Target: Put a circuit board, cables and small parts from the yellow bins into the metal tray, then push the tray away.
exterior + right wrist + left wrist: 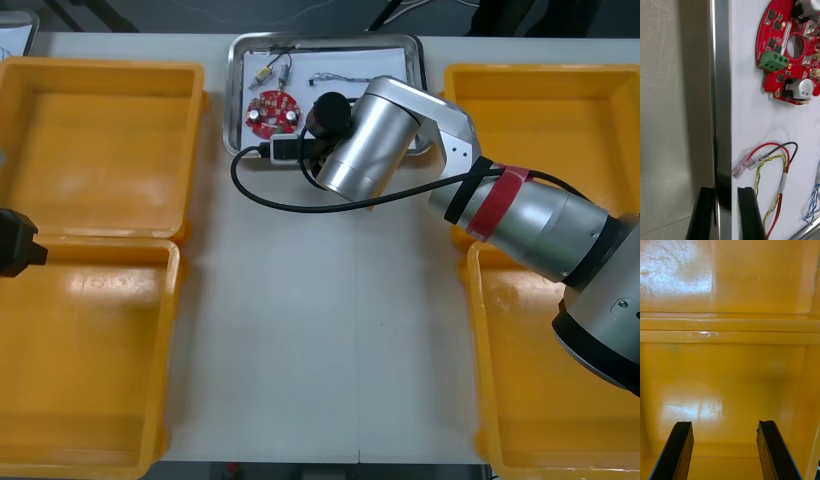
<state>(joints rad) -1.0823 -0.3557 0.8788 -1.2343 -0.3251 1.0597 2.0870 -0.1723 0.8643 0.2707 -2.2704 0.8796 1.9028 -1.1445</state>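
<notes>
- Seen from above, the right arm reaches across the bench point(300, 330) to the near rim of the tray point(236, 100). The tray sits at the far edge between the yellow bins point(100, 140), and the arm's bulky wrist covers its own fingers.
- The right wrist camera shows what that view hides. The right end effector point(725, 189) is narrowed on the tray's rim, with one finger outside over the bench and the other inside over the white lining.
- Inside the tray lie the circuit board point(788, 48), a red and yellow cable point(784, 176) nearer the fingers, and a blue and white cable point(812, 202).
- The left end effector point(15, 240) is parked at the bench's left side. Its own wrist camera shows its fingers wide apart above a bin's floor.
</notes>
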